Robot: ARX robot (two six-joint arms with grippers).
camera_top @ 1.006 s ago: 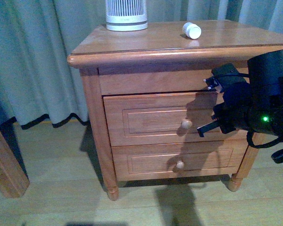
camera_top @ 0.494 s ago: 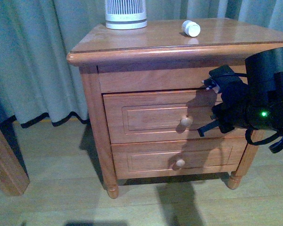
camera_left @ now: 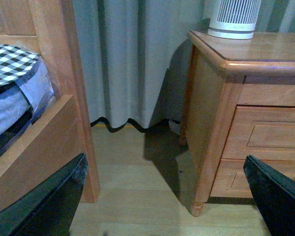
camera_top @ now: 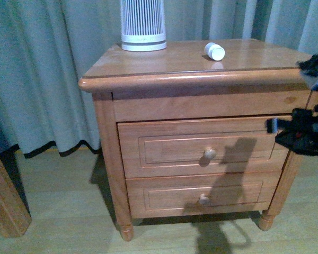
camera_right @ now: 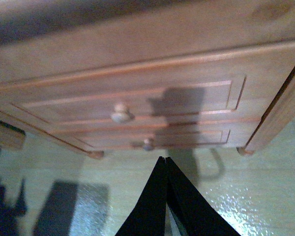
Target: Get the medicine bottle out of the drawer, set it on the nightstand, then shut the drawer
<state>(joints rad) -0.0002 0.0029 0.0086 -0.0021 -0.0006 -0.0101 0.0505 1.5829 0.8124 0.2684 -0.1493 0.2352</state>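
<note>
The medicine bottle [camera_top: 214, 51] lies on its side on the worktop of the nightstand [camera_top: 164, 79], cap end toward the camera, at about 1 o'clock on the top surface in the front view. A tall white slatted appliance [camera_top: 143, 24] stands upright at about 11 o'clock on the same top, well apart from the bottle; its base also shows in the left wrist view [camera_left: 234, 19].

The drawer [camera_top: 199, 148], the taller upper one, sits nearly flush with the cabinet front, its round knob [camera_top: 209, 154] facing out. The shallower drawer [camera_top: 201, 196] below is likewise in. Both fronts carry the shadow of the arm.

The right hand [camera_right: 165, 164] shows in its wrist view with the two dark fingers pressed together at the tips, clenched on nothing, well apart from the drawer fronts. In the front view the right arm [camera_top: 305, 132] stands at 3 o'clock, just beside the nightstand's right front corner.

The left hand [camera_left: 164, 196] is released: its dark fingers [camera_left: 49, 201] sit wide apart at either side of the wrist view, with nothing between them, near a wooden bed frame [camera_left: 59, 98] and grey curtain [camera_left: 132, 59].
</note>
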